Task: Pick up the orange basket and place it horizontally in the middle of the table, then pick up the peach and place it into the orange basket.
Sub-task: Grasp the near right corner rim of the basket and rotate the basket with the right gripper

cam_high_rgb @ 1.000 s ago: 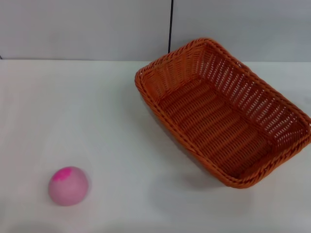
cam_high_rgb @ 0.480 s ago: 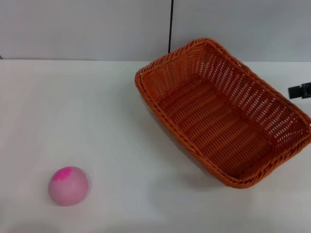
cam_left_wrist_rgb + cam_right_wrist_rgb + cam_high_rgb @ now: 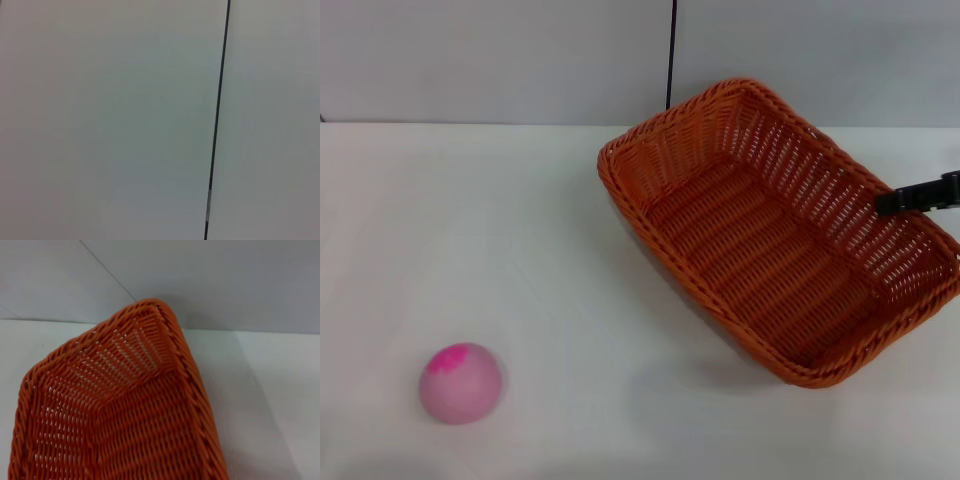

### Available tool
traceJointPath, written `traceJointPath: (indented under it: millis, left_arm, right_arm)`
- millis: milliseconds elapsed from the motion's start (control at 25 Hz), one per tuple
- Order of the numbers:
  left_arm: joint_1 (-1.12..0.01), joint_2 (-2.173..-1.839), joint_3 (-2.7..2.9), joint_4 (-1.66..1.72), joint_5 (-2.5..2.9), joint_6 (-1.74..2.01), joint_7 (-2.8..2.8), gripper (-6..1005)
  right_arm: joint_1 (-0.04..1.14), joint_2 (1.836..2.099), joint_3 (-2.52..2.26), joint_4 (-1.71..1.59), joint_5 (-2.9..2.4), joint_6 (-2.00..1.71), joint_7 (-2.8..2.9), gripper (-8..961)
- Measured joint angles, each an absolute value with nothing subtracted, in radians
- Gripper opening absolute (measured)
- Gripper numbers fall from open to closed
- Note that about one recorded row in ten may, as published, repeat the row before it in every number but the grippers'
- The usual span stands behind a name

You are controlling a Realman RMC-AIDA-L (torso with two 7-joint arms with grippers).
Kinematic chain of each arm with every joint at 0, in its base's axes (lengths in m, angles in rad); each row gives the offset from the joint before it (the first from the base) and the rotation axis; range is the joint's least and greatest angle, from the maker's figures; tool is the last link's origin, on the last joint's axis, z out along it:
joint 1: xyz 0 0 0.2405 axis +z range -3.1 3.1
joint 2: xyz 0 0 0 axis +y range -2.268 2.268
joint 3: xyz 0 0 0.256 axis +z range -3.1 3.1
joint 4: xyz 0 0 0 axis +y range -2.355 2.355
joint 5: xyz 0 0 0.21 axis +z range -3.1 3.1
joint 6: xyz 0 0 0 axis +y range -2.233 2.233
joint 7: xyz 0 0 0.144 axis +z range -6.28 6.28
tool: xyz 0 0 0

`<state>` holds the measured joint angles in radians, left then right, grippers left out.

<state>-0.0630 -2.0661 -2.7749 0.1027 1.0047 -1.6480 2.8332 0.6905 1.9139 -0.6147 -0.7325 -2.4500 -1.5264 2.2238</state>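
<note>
the orange basket (image 3: 775, 235) sits on the right half of the table (image 3: 520, 230), turned at a diagonal so one corner points toward the far wall and its long sides slant toward the near right edge. it stands flat on its base with the open top up and nothing inside. the peach (image 3: 461, 382) rests on the near left part of the table, well apart from the basket, magenta patch facing up. the right gripper (image 3: 918, 196) reaches in from the right edge, just over the basket's right rim; whether its fingers are apart or together cannot be told. the right wrist view looks down on the basket's far corner. the left gripper is out of view.
</note>
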Motion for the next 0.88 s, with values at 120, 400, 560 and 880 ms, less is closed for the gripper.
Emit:
traceJointPath:
  millis: [120,400,560,880]
  left_arm:
    - [-0.063,-2.066,-2.775,0.103,1.005,-1.648,2.833,811]
    - [-0.065,-2.068,-2.775,0.105,1.005,-1.646,2.833,809]
    - [-0.066,-2.068,-2.775,0.106,1.005,-1.646,2.833,808]
    - [-0.063,-2.068,-2.775,0.106,1.005,-1.646,2.833,806]
  right_arm:
    - [0.696,1.921,-0.615,-0.721,-2.448,-1.505,2.212,691]
    - [0.734,1.930,-0.643,-0.643,-2.448,-1.429,2.188,690]
    - [0.739,1.937,-0.670,-0.633,-2.449,-1.395,2.189,690]
    - [0.742,1.954,-0.717,-0.630,-2.451,-1.348,2.190,689]
